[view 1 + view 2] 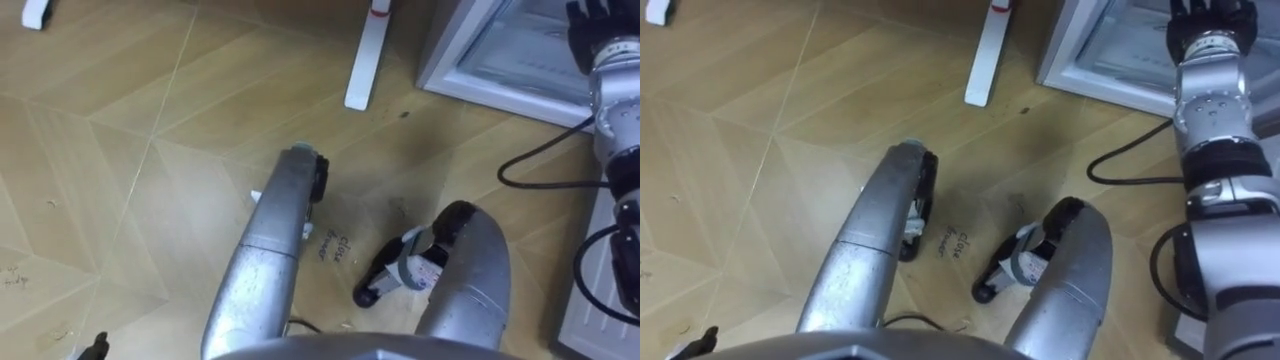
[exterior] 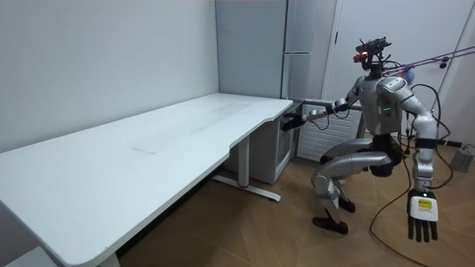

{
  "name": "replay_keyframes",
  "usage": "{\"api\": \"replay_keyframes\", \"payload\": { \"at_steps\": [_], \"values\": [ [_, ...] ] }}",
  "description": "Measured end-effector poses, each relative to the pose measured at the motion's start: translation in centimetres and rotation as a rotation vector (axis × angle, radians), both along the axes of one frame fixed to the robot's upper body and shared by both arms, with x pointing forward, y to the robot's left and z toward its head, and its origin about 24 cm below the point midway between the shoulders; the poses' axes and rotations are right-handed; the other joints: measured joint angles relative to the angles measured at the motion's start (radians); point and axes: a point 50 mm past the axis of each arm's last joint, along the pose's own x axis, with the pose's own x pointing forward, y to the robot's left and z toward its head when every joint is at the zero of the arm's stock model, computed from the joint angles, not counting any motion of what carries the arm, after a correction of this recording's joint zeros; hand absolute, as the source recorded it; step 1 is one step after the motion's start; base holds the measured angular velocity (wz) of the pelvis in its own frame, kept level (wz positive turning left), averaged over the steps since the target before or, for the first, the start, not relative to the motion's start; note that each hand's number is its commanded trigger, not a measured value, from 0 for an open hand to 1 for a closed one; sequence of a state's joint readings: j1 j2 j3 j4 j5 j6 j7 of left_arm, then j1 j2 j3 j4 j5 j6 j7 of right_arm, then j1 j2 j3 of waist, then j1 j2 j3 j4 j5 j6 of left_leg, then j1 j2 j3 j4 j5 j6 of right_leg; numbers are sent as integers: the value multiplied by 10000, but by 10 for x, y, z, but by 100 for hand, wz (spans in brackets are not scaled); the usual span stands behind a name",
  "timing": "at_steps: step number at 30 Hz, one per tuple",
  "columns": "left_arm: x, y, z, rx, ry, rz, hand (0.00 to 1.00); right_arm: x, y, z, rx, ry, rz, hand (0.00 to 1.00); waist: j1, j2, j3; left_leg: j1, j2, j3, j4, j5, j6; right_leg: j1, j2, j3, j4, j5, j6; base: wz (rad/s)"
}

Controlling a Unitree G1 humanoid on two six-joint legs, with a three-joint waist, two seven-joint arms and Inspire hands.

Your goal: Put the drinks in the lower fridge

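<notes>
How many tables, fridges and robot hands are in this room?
Tables: 1, the white table
Fridges: 2, the tall grey fridge and the low fridge
Robot hands: 2, the left hand and the right hand
Total: 5

The wood floor [image 1: 110, 150] from 8 to 11 o'clock is open for a hand, but the white table leg [image 1: 366, 60] stands at 12 o'clock and the fridge [image 1: 500, 55] blocks 1 to 2 o'clock.

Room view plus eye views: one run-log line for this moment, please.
stance: crouched before fridge, beside white table | right hand: up at fridge front | left hand: hanging at side, open, empty
</notes>
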State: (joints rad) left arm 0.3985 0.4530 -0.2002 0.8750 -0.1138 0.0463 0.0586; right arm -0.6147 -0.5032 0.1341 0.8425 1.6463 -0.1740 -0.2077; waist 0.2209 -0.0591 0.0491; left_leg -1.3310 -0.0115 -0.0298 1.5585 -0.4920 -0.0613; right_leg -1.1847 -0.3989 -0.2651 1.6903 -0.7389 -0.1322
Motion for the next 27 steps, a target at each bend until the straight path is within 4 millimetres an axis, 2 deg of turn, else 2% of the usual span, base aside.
{"api": "replay_keyframes", "payload": {
  "at_steps": [3,5,7,11,12,14,16,19,21,25,27],
  "values": [
    [-1,0,0,12,153,-70,0,-1,-2,-3,-6,121,-65,0,7,103,37,147,-39,-22,11,-10,16,236,-55,-70,-16,-14,53,3],
    [0,1,1,24,113,-121,0,-2,-3,-5,-16,242,-128,0,29,121,28,258,-166,-52,-47,-12,18,340,-49,-75,-67,-54,118,7],
    [-1,0,1,-29,176,-204,0,-4,-5,-11,-106,367,-55,0,63,135,29,431,-174,-80,-160,-12,19,506,-1,-86,-206,-43,133,2],
    [1,-2,1,-255,136,-393,0,-14,-11,-30,-583,729,433,0,54,273,15,885,-182,-283,-615,26,-27,1212,59,-485,-832,40,172,6],
    [2,-2,1,-270,140,-403,0,-18,-11,-37,-1008,1021,722,0,23,257,13,1117,-170,-302,-809,33,-15,1410,161,-500,-1041,97,301,6],
    [4,-3,0,-286,195,-444,0,-26,-10,-48,-1705,1351,1396,0,18,251,12,1436,-170,-331,-1129,39,-17,1755,212,-603,-1417,190,377,0],
    [10,-2,0,-249,84,-467,0,-37,-10,-62,-2219,1637,2130,0,3,243,9,1820,-158,-388,-1526,70,-13,2191,314,-756,-1877,307,357,4],
    [14,-1,0,-239,-33,-496,0,-51,-12,-80,-3125,2433,3314,0,-206,208,-7,2638,-155,-453,-2227,124,42,3071,519,-962,-2691,462,504,6],
    [13,2,-1,-247,79,-359,0,-65,-15,-94,-3756,3027,4072,0,-283,66,-112,3240,-140,-464,-2897,191,32,3637,678,-1051,-3436,635,634,0],
    [10,5,-3,-193,335,-3,0,-93,-21,-114,-4932,4242,5302,0,-584,94,-168,4404,25,-506,-3975,303,113,4882,1078,-1282,-4843,1050,846,-3],
    [16,3,-7,-222,297,216,0,-126,-27,-138,-5384,5743,6052,0,-726,221,-246,5241,89,-496,-4740,383,214,5793,1334,-1398,-5840,1323,1074,6]
  ]
}}
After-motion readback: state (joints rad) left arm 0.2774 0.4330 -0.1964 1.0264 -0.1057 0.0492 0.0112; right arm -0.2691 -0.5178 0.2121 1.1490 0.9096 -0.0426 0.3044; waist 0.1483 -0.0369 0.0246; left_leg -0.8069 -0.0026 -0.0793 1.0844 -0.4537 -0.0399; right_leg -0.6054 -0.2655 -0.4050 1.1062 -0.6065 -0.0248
